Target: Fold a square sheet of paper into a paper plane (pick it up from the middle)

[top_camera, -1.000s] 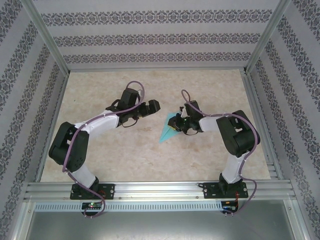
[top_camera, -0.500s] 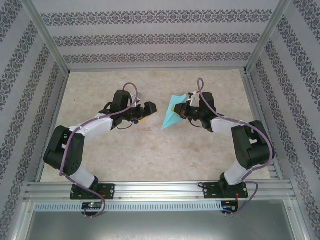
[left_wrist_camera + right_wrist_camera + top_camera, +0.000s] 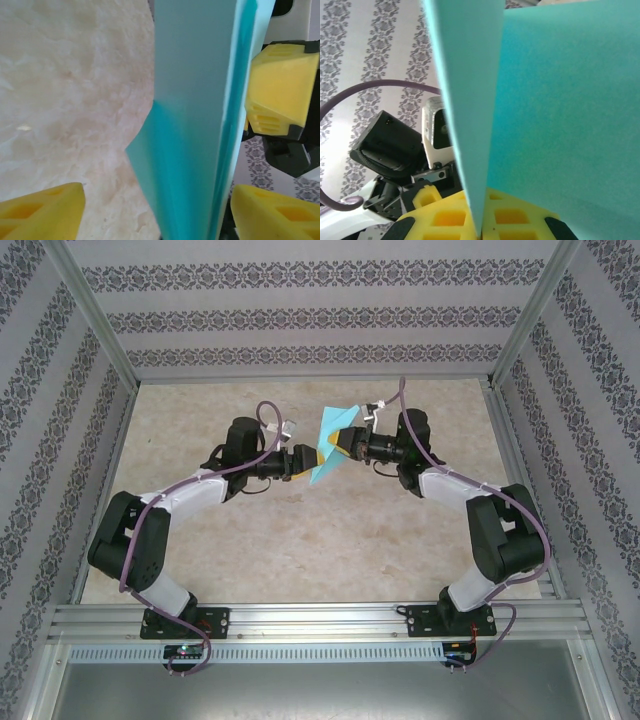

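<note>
— Where do we have the paper [image 3: 325,432]?

— Over the far half of the table [image 3: 300,550], about midway between its left and right edges, right between our two claws. It is folded into a narrow, pointed shape, with the pointed end toward the near edge.

— What is our right gripper [image 3: 335,444] doing?

— It is clamped tight on the paper. In the right wrist view we see its yellow fingers [image 3: 445,217] meeting on the fold with no gap.

— And our left gripper [image 3: 302,462]?

— Its jaws stand apart, one on each side of the paper, gripping nothing. From the left wrist we see the paper upright and edge-on between the fingers [image 3: 42,210]. The one at the left of that view is well clear of the paper. The other is just beside it, and we cannot tell whether it touches.

— Does the paper rest on the table?

— We cannot tell from above; the left wrist shows the marbled surface behind it.
</note>
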Controlling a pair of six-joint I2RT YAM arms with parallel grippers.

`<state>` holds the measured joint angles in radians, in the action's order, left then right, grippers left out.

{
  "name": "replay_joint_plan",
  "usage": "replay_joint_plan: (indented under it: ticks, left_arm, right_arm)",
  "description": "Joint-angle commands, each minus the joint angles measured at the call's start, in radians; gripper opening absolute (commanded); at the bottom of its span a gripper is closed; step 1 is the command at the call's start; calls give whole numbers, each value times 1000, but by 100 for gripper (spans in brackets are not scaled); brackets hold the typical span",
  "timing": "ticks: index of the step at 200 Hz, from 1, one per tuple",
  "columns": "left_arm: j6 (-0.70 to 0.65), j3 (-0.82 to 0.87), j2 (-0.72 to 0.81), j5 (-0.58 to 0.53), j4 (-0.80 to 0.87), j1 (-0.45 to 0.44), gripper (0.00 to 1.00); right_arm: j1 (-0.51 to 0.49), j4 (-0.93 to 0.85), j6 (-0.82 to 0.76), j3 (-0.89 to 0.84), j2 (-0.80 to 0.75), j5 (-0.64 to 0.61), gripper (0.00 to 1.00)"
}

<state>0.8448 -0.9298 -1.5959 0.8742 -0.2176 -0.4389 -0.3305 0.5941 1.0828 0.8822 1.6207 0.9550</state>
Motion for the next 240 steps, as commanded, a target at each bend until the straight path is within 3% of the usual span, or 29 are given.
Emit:
replay_joint_plan:
  ticks: [1, 49, 124, 183, 207, 228, 240]
  left_arm:
    - [13, 11, 16, 42, -139, -15, 67]
    - [39, 26, 47, 35, -199, -16, 46]
    - [-24, 8, 85, 28, -115, -14, 44]
    - [-34, -5, 83, 26, -97, -14, 26]
    - [-49, -11, 81, 18, -61, -13, 18]
    - [-69, -12, 83, 4, -22, -12, 14]
    - [-85, -14, 85, -4, 6, -8, 12]
  right_arm:
    - [-12, 64, 37, 40, 31, 46, 8]
    - [-21, 124, 79, 38, 52, 54, 9]
    - [-33, 39, 10, 18, 38, 60, 10]
    - [-38, 8, -11, 11, 26, 57, 11]
    - [-33, -8, -18, 9, 15, 51, 15]
    - [-21, -73, -54, 13, -18, 34, 25]
    - [-8, -160, -101, 18, -48, 5, 36]
